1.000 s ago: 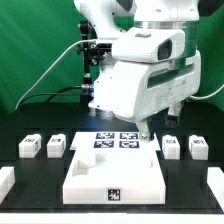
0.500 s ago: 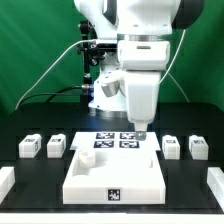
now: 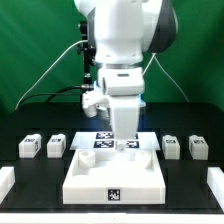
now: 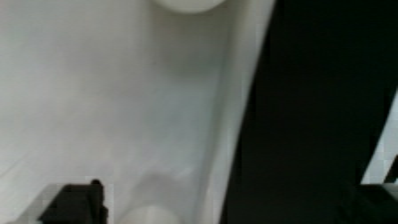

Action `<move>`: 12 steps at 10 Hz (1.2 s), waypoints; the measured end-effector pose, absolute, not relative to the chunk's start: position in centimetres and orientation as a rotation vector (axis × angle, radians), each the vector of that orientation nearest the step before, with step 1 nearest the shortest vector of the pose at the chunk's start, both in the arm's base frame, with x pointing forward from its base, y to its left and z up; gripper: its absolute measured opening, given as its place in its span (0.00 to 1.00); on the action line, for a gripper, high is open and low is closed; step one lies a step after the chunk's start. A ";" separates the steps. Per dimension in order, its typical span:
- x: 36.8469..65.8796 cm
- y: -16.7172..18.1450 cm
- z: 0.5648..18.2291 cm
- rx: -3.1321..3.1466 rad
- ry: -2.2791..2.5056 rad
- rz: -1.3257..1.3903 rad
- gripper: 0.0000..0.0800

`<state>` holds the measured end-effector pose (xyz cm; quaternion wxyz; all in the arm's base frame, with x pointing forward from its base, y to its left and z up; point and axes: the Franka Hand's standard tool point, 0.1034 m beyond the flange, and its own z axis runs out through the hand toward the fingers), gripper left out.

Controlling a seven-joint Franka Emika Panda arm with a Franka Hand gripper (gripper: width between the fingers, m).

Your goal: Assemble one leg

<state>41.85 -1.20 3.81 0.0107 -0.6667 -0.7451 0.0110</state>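
Observation:
Four small white legs with tags stand in a row on the black table: two at the exterior view's left (image 3: 30,146) (image 3: 57,146) and two at its right (image 3: 171,146) (image 3: 197,147). My gripper (image 3: 124,141) hangs low over the back edge of the large flat white panel (image 3: 115,172), far from every leg. In the blurred wrist view one dark finger (image 4: 71,203) shows far to one side over the white panel surface (image 4: 125,110). Nothing is between the jaws, which stand apart.
The marker board (image 3: 104,138) lies just behind the panel, partly covered by my hand. White blocks sit at the front corners, at the exterior view's left (image 3: 5,181) and right (image 3: 215,181). Cables hang behind the arm at the left.
The arm has swung from above the panel's right back corner toward the exterior view's left. The wrist has turned, and the hand now stands over the middle of the back edge. The parts have not moved.

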 end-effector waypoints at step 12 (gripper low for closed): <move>40.3 -3.9 0.8 -2.195 -2.177 0.036 0.08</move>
